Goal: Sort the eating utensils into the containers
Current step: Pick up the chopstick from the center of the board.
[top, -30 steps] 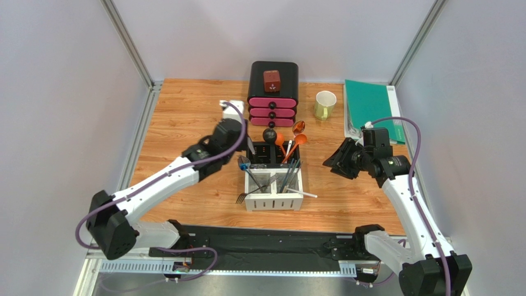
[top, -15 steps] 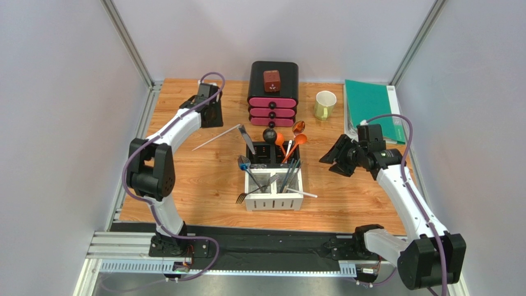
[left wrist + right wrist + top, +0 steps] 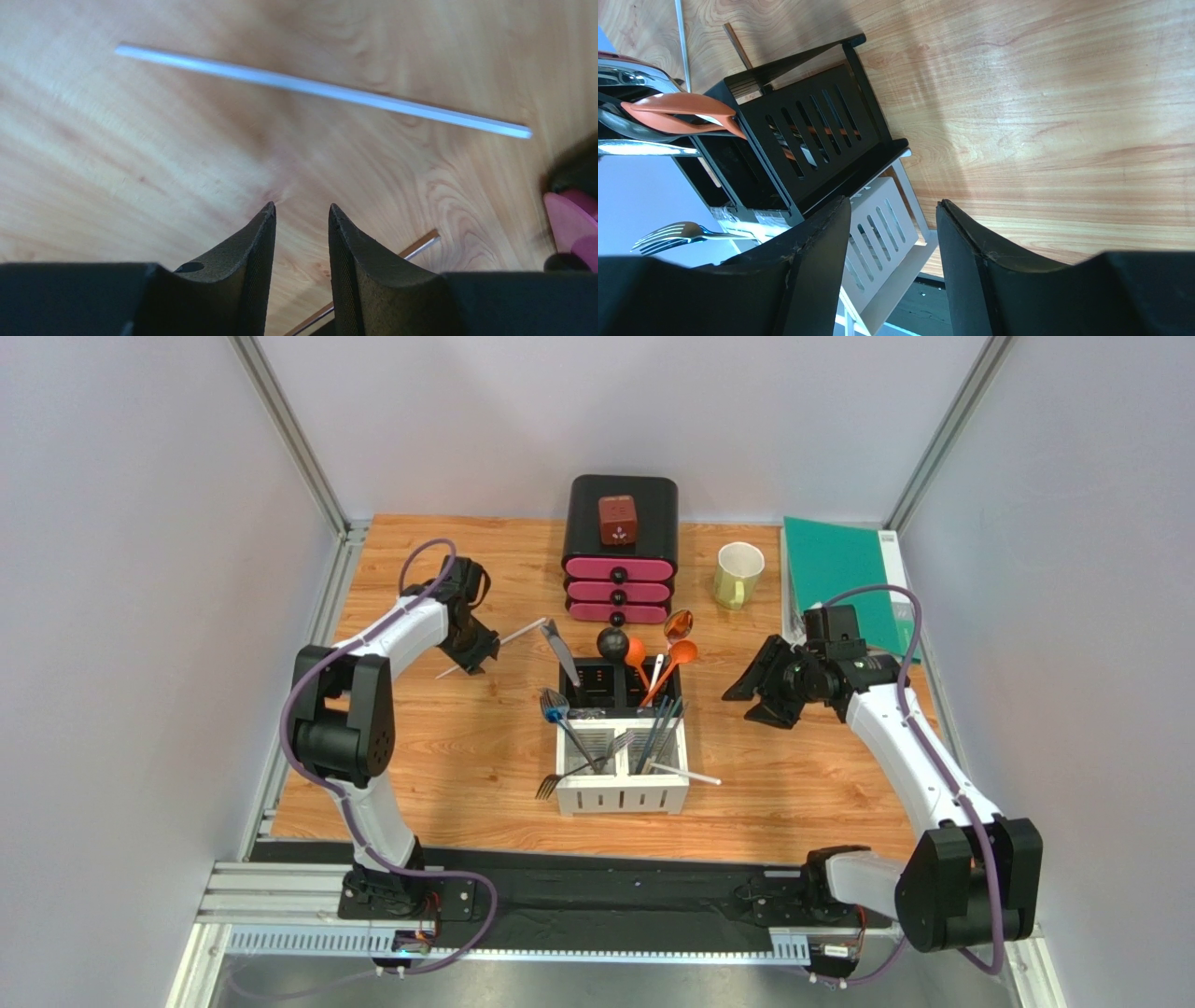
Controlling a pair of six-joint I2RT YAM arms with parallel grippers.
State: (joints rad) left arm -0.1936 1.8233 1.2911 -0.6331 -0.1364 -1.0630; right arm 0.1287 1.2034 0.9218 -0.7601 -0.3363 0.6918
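A thin white stick [image 3: 512, 637] [image 3: 323, 89] lies on the wooden table left of the caddy [image 3: 617, 793]. My left gripper [image 3: 480, 653] [image 3: 302, 208] hovers low beside it, open, with only bare wood between its fingers. The caddy's knife pokes out from behind the right finger. The caddy's black and white compartments [image 3: 808, 140] hold a knife [image 3: 558, 650], orange spoons [image 3: 680, 655] [image 3: 675, 108], forks and dark chopsticks [image 3: 657, 735]. My right gripper [image 3: 744, 703] [image 3: 892, 206] is open and empty, right of the caddy.
A black-and-pink drawer box [image 3: 620, 546] stands behind the caddy; its pink edge [image 3: 572, 220] shows in the left wrist view. A pale green mug [image 3: 738, 574] and a green folder [image 3: 839, 581] sit at the back right. Grey walls close in both sides.
The left arm swung away from the caddy to the back left, then came down beside the white stick. The right gripper shifted slightly left and opened a little wider.
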